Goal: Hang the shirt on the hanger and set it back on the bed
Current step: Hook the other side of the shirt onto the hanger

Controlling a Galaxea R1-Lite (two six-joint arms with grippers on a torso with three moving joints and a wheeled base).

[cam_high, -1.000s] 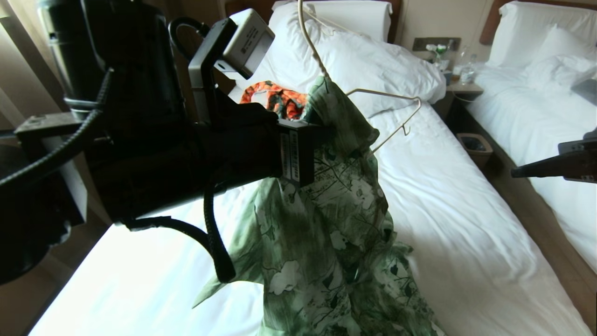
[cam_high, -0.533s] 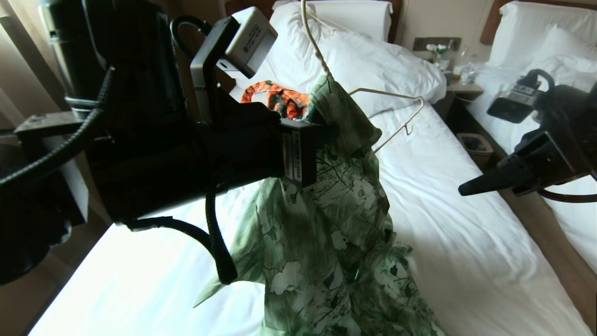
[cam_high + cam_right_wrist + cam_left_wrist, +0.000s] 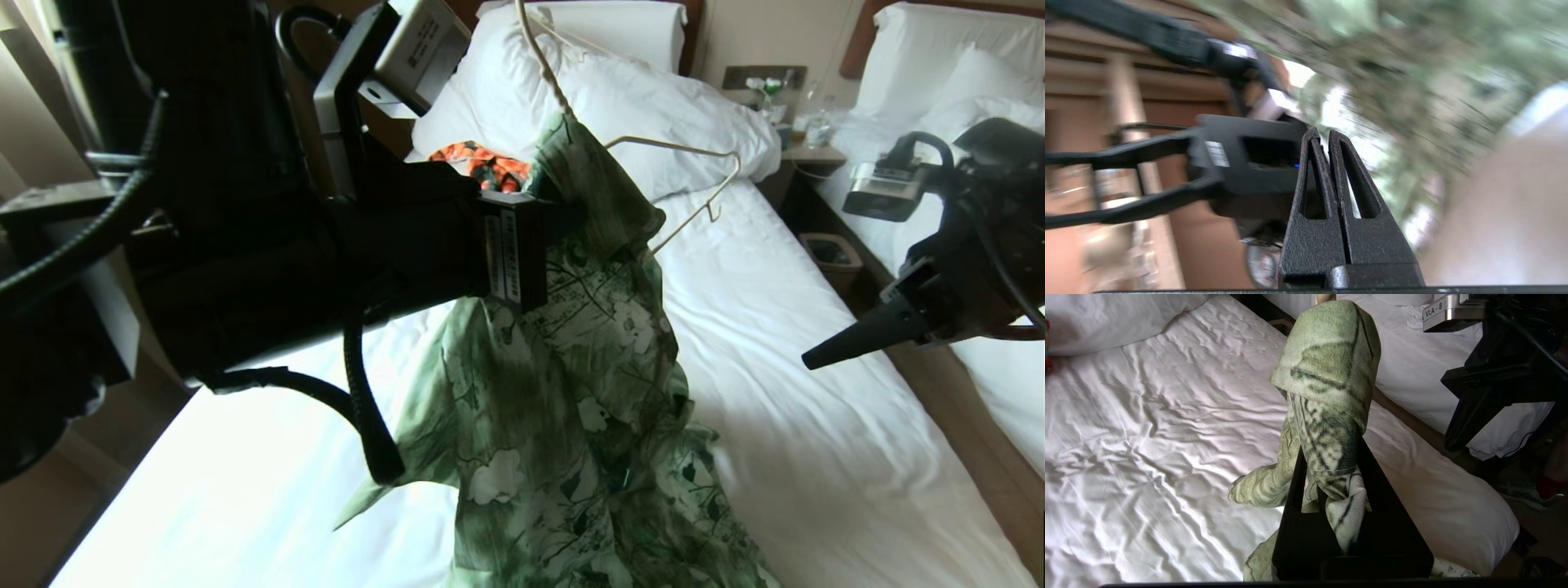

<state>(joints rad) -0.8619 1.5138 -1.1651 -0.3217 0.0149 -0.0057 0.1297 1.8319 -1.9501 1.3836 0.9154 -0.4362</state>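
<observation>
The green flowered shirt (image 3: 571,392) hangs above the bed (image 3: 816,457), with its lower end trailing on the white sheet. My left gripper (image 3: 563,219) is shut on a bunch of its fabric near the top; in the left wrist view the cloth (image 3: 1327,355) is pinched between the black fingers (image 3: 1294,490). The cream hanger (image 3: 694,153) pokes out of the shirt's top. Its right arm is bare and its hook rises out of view. My right gripper (image 3: 810,359) is shut and empty, hovering over the bed's right edge and pointing at the shirt.
An orange-and-dark garment (image 3: 482,167) lies by the pillow (image 3: 653,98). To the right are a second white bed (image 3: 939,188), a nightstand with bottles (image 3: 808,135) and a waste bin (image 3: 829,253) in the floor gap between the beds.
My right arm has swung in from the right edge toward the shirt, its shut gripper now lower over the bed's edge. The left gripper keeps its hold, nearly still.
</observation>
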